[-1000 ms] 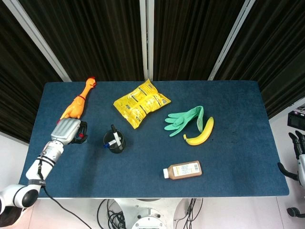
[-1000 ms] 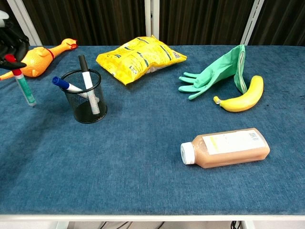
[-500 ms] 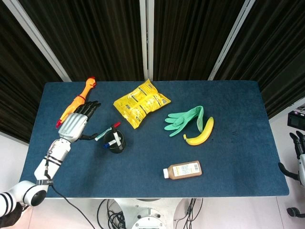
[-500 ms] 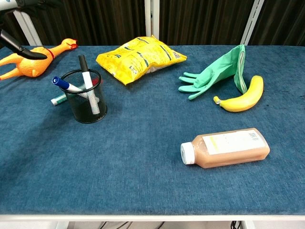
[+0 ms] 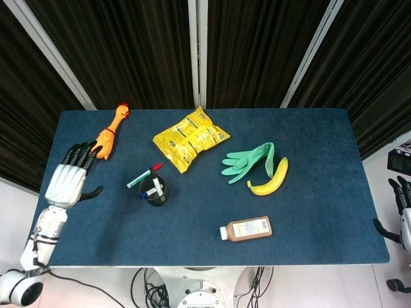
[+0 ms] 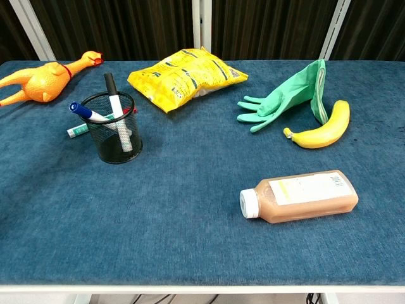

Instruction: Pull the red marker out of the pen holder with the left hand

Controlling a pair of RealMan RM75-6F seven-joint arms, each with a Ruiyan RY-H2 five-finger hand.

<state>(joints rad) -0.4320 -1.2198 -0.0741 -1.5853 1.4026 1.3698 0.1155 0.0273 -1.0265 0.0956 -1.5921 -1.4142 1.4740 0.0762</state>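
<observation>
Red-capped and lying flat, the red marker (image 5: 143, 176) is out on the blue table (image 5: 321, 212) just behind the pen holder (image 5: 155, 190), its capped end near the holder's rim and its pale green barrel pointing away toward my left side. From the chest view I see only the barrel end poking out to the left of the black mesh cup (the cap end is a red fleck through the mesh). Inside the holder stand a blue marker (image 6: 85, 113) and a black marker (image 6: 114, 95), both leaning.

My left hand (image 5: 67, 181) is over the table's left edge, fingers spread and straight, holding nothing, well apart from the marker. Its fingertips lie near the tail of the rubber chicken (image 5: 107, 135); I cannot tell whether they touch it. My right hand (image 5: 400, 196) shows only at the far right edge of the head view, off the table, and its fingers are open.

Behind the holder lies a yellow snack bag (image 5: 190, 138). To the right of that a green rubber glove (image 5: 251, 158) lies touching a banana (image 5: 271, 179). A bottle of brown drink (image 5: 246, 228) lies on its side nearer the front edge.
</observation>
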